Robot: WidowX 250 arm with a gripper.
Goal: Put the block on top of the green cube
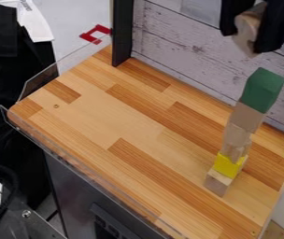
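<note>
At the upper right my gripper (249, 29) is shut on a tan wooden block (249, 27), one black finger on each side of it. Below it and slightly right, with a gap between, the green cube (262, 90) tops a tall tower. Under the green cube come plain wooden blocks (245, 117), then a yellow block (229, 165), then a wooden block (218, 181) resting on the table. The tower leans to the right in the view.
The wooden tabletop (138, 135) has a clear plastic rim along its left and front edges. A whitish plank wall (188, 51) runs behind it, with a black post (123, 32) at the back left corner. A red piece (95, 34) lies beyond the rim.
</note>
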